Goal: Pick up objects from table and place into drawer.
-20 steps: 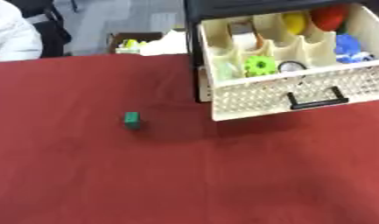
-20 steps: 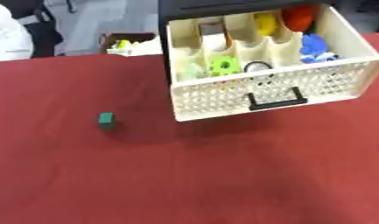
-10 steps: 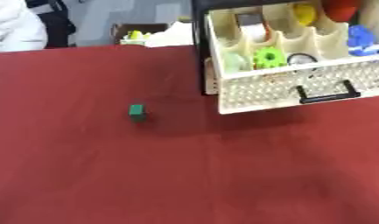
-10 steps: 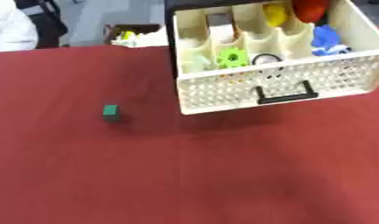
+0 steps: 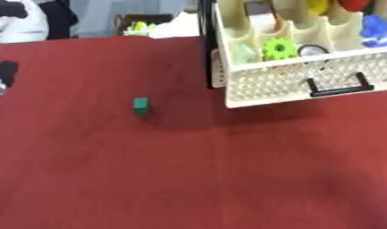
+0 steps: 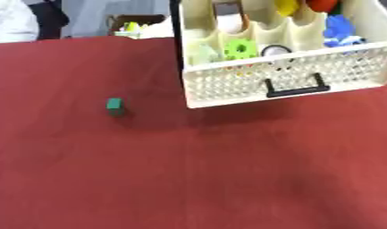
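A small green block point(image 5: 141, 105) lies alone on the red table point(image 5: 188, 179), left of centre. At the back right, the cream perforated drawer point(image 6: 286, 80) with a black handle point(image 6: 292, 86) stands pulled out. Its compartments hold a green gear point(image 6: 241, 47), a blue piece point(image 6: 338, 31), a yellow piece point(image 6: 286, 5) and a red piece point(image 6: 322, 4). A black tip with a pale patch below it, seemingly my left hand point(image 5: 4, 72), shows at the left edge of the left eye view, well left of the block. My right hand is out of sight.
Beyond the table's far edge stand a box with yellow-green items point(image 5: 141, 26) and a person in white point(image 6: 10, 23) at the far left. The black cabinet frame point(image 5: 205, 40) runs down the drawer's left side.
The whole picture has shifted, so the camera has moved; block and drawer keep their places on the table. The black tip at the left edge is new.
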Tool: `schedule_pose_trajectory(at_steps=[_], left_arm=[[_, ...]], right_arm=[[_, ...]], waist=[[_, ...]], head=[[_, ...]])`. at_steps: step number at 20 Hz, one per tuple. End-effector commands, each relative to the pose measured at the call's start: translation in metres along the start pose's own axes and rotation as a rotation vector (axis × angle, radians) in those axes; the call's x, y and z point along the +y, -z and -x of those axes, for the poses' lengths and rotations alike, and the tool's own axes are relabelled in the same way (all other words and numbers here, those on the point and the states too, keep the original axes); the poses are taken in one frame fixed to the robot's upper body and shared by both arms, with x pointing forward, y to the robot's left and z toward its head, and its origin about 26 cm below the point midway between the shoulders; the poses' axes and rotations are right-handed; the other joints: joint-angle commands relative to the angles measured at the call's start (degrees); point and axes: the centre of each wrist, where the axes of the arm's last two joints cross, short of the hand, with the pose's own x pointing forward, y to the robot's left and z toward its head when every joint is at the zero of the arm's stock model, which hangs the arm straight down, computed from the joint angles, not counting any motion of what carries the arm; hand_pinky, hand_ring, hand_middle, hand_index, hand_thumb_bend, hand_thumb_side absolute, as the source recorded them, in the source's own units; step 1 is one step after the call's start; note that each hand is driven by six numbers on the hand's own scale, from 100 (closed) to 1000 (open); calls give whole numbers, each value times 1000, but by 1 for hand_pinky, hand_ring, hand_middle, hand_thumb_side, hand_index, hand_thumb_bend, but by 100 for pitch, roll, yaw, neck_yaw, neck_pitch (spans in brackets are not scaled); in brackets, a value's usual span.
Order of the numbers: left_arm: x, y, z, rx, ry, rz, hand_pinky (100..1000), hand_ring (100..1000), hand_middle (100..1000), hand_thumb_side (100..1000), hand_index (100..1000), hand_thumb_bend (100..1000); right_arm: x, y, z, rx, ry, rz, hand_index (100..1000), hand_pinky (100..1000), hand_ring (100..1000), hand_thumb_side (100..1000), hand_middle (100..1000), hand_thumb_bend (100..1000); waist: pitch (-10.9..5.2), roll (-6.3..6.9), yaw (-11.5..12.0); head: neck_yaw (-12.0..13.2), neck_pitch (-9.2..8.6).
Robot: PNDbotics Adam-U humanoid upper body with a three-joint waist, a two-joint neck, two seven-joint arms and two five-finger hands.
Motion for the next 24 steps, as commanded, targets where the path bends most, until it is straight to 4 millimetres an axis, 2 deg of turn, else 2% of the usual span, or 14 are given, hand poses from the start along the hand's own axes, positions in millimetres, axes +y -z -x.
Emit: schedule_pose_trajectory(at_steps=[1,8,14,21,24], left_arm=[[6,2,9,-3,41,57,838,819,806,754,1000,100],[-10,23,16,-17,12,125,812,803,795,765,1000,100],[-22,46,23,-44,-5,211,826,817,805,868,1000,100],[-42,72,28,-44,6,318,858,839,804,957,1000,100],[-53,80,28,-42,-4,362,856,833,786,979,960,100]], right_arm=[[2,7,-2,-19,7,-20,772,692,712,1000,628,100],[5,7,1,-2,6,-31,768,694,711,1000,626,100],[6,6,2,9,7,-33,762,694,709,1000,624,100],[7,12,3,21,14,-28,760,694,709,1000,622,100],[7,17,4,25,19,-27,758,694,709,1000,621,100]], waist=[[-118,1,-21],[-113,31,-72],[-102,48,-132],[-99,66,-187],[-100,68,-212]], head=[[46,21],[70,-103],[113,-195],[177,-205],[211,-193]])
